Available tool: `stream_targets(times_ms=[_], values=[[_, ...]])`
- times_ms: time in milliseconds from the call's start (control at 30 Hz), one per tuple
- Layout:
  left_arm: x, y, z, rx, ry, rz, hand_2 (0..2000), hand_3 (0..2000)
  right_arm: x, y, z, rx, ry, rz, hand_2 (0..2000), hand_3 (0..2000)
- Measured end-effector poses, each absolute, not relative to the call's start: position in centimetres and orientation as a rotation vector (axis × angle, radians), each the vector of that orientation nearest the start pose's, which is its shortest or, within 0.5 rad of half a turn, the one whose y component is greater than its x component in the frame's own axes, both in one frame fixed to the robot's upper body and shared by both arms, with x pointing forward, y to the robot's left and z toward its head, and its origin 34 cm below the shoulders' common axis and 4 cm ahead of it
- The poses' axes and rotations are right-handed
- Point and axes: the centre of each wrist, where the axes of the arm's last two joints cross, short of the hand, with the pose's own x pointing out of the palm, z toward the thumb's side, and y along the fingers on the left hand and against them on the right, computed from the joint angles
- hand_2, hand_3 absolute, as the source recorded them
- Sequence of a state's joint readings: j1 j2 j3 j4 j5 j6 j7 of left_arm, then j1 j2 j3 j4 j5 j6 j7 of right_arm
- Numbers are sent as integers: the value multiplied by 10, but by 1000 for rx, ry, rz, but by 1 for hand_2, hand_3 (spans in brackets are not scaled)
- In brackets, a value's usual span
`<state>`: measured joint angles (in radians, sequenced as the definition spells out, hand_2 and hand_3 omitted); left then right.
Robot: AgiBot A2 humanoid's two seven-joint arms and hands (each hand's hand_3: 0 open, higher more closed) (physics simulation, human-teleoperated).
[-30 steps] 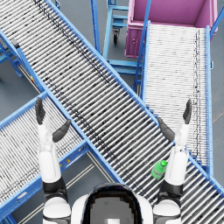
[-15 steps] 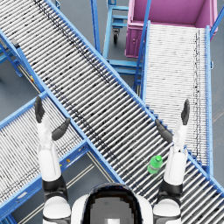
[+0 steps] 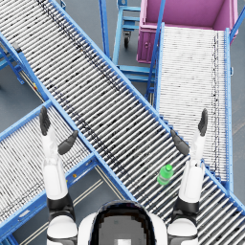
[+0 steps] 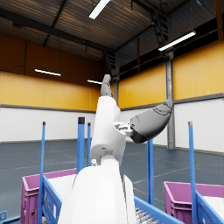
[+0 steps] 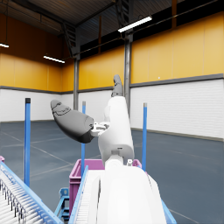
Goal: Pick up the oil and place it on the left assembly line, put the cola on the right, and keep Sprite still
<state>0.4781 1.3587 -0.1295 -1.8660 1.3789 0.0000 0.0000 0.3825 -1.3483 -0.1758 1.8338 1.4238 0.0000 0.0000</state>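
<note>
In the head view, the left hand (image 3: 51,135) was raised above the blue-framed left roller conveyor (image 3: 19,162). Its fingers were straight and its thumb was spread wide, and it held nothing. The right hand (image 3: 194,139) was spread and empty in the same way. It stood near where the long diagonal blue-framed roller conveyor (image 3: 95,91) ran alongside the right roller conveyor (image 3: 191,72). A green plastic bottle with a green cap (image 3: 165,174) sat on the diagonal conveyor's rollers, just beside the right forearm, and neither hand touched it. The right conveyor ended at an open magenta plastic bin (image 3: 191,12).

In the left wrist view, the left hand pointed upward with its dark thumb held well apart from the fingers and nothing between them. Behind it were blue steel posts (image 4: 81,144), two magenta bins (image 4: 181,197) and a yellow-and-white warehouse wall (image 4: 39,105).

In the right wrist view, the right hand was spread and empty too. A magenta bin (image 5: 78,177) stood beyond it, and grey rollers (image 5: 13,199) showed at one edge.
</note>
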Motion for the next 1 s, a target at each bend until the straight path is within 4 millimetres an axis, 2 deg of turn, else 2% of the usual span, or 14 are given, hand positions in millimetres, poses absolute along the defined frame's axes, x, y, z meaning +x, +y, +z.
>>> stream_targets(times_ms=[1000], values=[[256,251,324,653,-625,-1384,0,0,256,-262,289,-589,-485,1363,0,0]])
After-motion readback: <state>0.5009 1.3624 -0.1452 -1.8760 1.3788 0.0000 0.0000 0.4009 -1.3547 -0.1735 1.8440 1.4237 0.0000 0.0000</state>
